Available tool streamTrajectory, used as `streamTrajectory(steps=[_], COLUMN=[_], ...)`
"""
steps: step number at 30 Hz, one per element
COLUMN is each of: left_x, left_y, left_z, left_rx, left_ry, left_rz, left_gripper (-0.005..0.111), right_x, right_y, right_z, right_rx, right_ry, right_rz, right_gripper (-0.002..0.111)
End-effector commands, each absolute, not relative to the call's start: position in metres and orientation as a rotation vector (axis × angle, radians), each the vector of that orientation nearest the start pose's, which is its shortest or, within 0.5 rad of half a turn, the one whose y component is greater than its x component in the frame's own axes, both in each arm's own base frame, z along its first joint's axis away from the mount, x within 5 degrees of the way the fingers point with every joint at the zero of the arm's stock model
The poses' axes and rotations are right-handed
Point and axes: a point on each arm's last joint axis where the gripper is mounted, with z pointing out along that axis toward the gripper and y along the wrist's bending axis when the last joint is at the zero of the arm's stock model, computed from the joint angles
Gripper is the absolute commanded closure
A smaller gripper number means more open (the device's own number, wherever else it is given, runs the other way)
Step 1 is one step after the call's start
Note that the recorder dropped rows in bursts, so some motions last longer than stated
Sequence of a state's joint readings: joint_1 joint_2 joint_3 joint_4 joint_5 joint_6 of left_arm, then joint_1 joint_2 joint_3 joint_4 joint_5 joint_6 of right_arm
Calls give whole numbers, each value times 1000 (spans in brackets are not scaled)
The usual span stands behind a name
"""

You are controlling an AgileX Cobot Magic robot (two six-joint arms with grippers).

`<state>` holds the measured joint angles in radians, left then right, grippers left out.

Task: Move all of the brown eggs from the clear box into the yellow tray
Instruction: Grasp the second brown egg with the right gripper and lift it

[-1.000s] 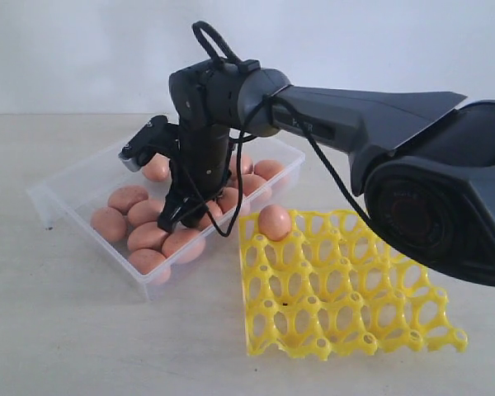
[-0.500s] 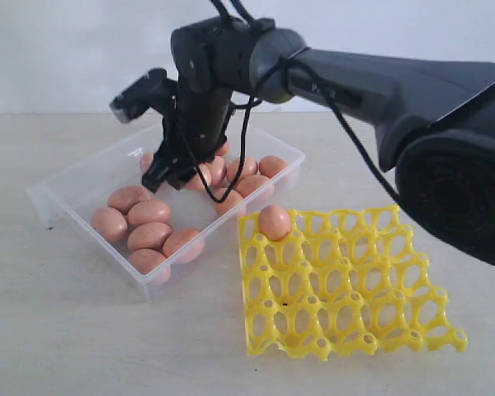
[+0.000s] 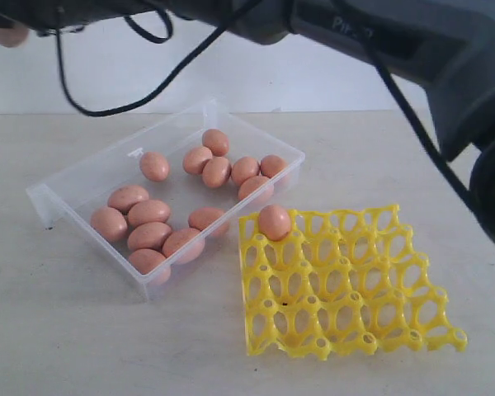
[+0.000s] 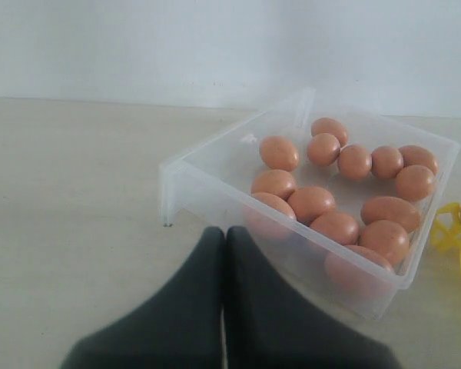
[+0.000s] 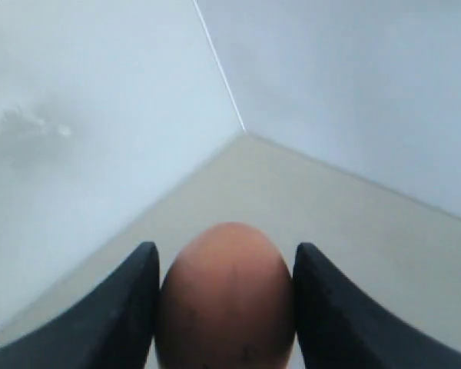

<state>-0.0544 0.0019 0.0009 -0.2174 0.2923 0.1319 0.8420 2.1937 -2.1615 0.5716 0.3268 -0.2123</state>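
Right pincer (image 5: 224, 250) clamps one brown egg (image 5: 224, 300) between its fingers, high at the exterior frame's upper left, likely to clear the box wall. Centre left, the clear box (image 3: 91, 169) holds the other brown eggs (image 3: 148, 213). The yellow tray (image 3: 356, 247), lower right, cups one egg (image 3: 274, 221) at its upper-left corner. Left pincer (image 4: 224, 254) sits closed, empty.

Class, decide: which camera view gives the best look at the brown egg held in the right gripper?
The right wrist view: the smooth orange-brown egg sits large and centred, clamped in the right gripper. The exterior view catches only a sliver of it at the top left corner; the left wrist view misses it.
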Motion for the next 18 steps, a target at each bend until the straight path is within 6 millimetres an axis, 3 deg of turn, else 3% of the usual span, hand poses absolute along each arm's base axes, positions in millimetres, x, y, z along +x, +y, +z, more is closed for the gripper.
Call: streamTrajectory(steps=[1,5,8,11,12,15,18], left_x=[54,54,54,54,54,54,54], left_y=[-8,-8,-8,-8,-8,-8,-8], left_z=[188,188,188,188,188,188,188], left_rx=[19,19,19,19,19,19,19], left_ry=[1763,1763,1763,1763,1763,1763,1763], left_rz=[-150,-150,-150,-150,-150,-150,-150], left_gripper=[111,111,111,111,111,111,111], right_x=[304,294,294,288,285,265,239], right_y=[435,426,396,342,316,242,180], right_z=[369,353,340,344,338,342,327], right_rx=[-494,-557,-598,-515,-461,-310,-270], right_ry=[1572,1625,1681,1669,1664,1600,1585], right_rz=[1039,971,868,770,717,629,548], right_gripper=[108,108,108,108,108,108,108])
